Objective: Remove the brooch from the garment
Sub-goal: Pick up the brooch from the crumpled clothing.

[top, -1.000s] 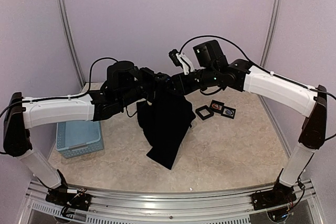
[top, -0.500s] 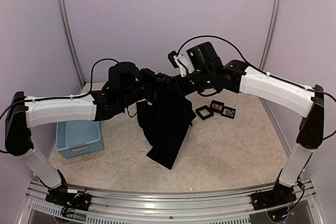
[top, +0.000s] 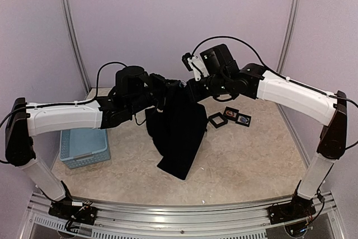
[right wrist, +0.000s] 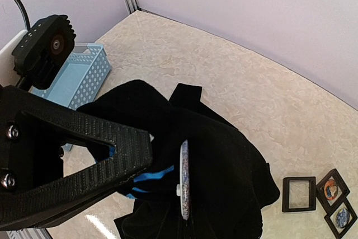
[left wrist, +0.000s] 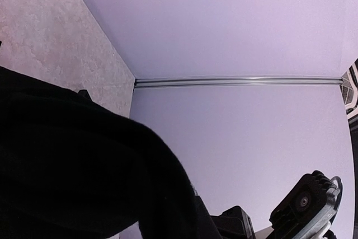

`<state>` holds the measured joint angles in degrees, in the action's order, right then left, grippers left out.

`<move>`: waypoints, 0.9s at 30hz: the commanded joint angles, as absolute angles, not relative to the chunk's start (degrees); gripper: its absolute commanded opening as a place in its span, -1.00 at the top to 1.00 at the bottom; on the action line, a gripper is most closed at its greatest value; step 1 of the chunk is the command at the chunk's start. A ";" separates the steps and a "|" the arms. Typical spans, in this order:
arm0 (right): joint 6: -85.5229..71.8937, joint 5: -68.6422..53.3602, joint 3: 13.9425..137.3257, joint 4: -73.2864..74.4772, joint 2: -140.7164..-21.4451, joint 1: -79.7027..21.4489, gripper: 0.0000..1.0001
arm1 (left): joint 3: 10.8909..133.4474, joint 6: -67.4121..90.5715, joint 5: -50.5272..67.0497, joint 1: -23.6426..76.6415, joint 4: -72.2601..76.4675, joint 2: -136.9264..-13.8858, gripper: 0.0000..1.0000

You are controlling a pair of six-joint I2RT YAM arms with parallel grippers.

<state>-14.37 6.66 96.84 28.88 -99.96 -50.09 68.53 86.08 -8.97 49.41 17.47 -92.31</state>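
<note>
**A:** From overhead, where is the garment (top: 178, 130)?

**B:** It is lifted by its top, and its lower end trails on the counter (top: 240, 160). The left claw (top: 161, 89) sits at the garment's upper left edge. The cloth hangs from there, so I judge it to be pinching the garment to expose the front. The right claw (top: 189, 89) is at the garment's upper right edge. It is black against black, so I cannot tell from overhead how it stands. The light-blue basket (top: 84, 146) lies well to the garment's left, and 3 small display frames (top: 229, 117) lie near its right.

**A:** And the left wrist view?

**B:** Black cloth fills the lower left and buries the fingers. No brooch shows there.

**A:** The right wrist view?

**B:** The brooch (right wrist: 183, 180) is a pale disc seen edge-on. It is held in the right claw's fingertips, just beside the blue mark (right wrist: 148, 174) at the garment's neck. Only 1 finger (right wrist: 84, 124) of the right claw shows, lying over the garment's neck, but the claw is pressed together. It looks closed on the disc, with the cloth held up by the other arm.

**A:** Any risk?

**B:** Cloth could get pinched along with the brooch.
</note>
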 commanded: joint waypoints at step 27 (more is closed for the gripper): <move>3.59 -19.87 94.10 34.50 -92.20 -42.58 1.00 | 70.42 53.23 -0.98 46.32 -6.64 -76.43 -0.70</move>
<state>1.93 -14.61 93.10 31.92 -94.15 -42.63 67.16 62.00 -3.75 46.72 -2.92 -76.82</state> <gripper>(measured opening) 0.032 0.848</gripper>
